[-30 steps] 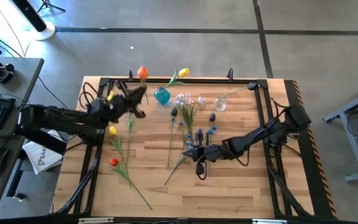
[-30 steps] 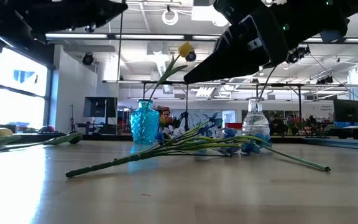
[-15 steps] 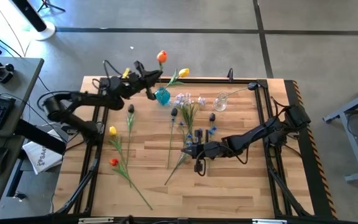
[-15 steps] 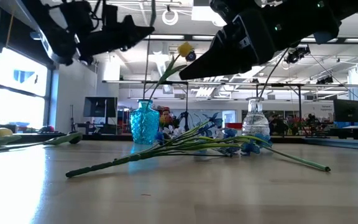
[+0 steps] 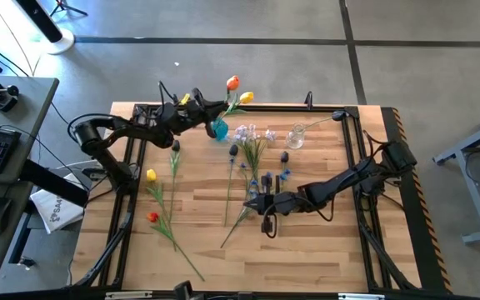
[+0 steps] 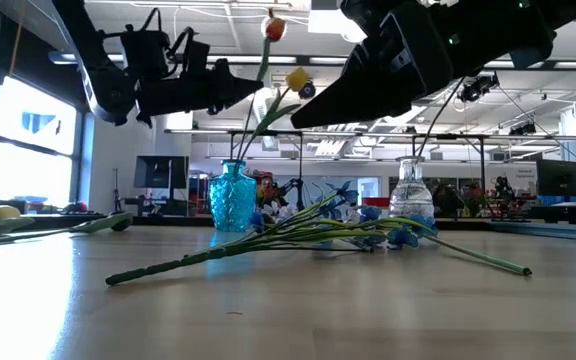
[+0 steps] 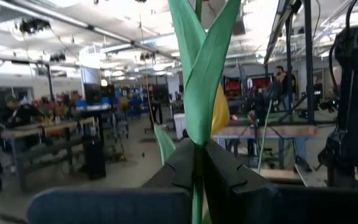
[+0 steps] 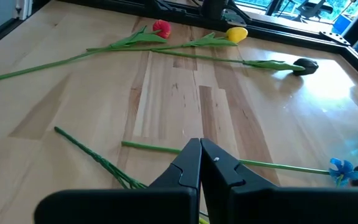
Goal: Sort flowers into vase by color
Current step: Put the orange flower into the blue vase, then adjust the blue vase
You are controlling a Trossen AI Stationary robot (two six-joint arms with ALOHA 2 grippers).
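Since the earlier frame, left gripper [image 5: 209, 116] has swung across to the teal vase [image 5: 217, 128], fingers pinching the orange tulip [image 5: 232, 82] by its stem; stem near upright, its lower end over the vase mouth. Right gripper [image 5: 254, 202] waits pressed together mid-table.

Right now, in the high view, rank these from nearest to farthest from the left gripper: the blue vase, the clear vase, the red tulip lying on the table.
From the left gripper:
1. Blue vase, just below its tip.
2. Clear vase, farther right along the back edge.
3. Red tulip, down at the table's front left.
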